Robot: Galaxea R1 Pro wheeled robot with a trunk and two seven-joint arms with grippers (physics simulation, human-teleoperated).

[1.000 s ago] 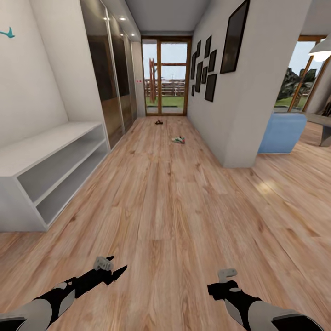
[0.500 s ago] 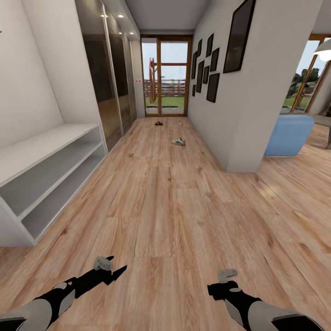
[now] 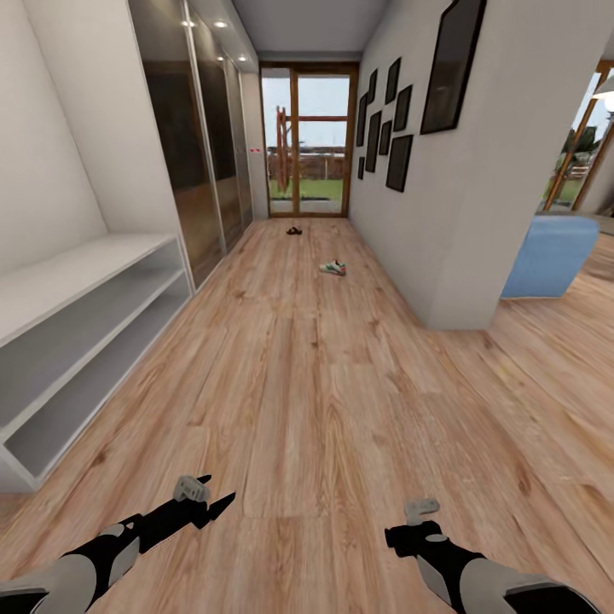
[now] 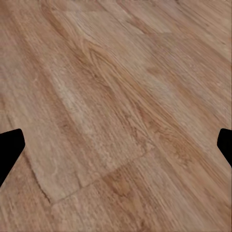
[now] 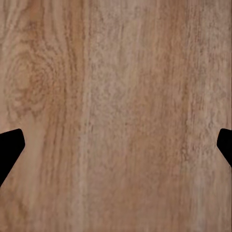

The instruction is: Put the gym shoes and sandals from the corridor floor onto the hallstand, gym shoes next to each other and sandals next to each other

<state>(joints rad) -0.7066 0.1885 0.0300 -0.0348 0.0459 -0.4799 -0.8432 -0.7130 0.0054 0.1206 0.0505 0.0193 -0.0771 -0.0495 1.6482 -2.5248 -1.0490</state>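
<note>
Gleaming wood-grain corridor floor; left claw, right claw spread, empty; distant gym shoe, perhaps.

I see both arms held low and forward, forearms angled inward from the head view's lower corners. Left gripper: black fingers pointing ahead and toward the right; in its wrist view the tips sit at opposite edges, spread wide, nothing between. Right gripper: same wide spread, empty, wrist level.
</note>
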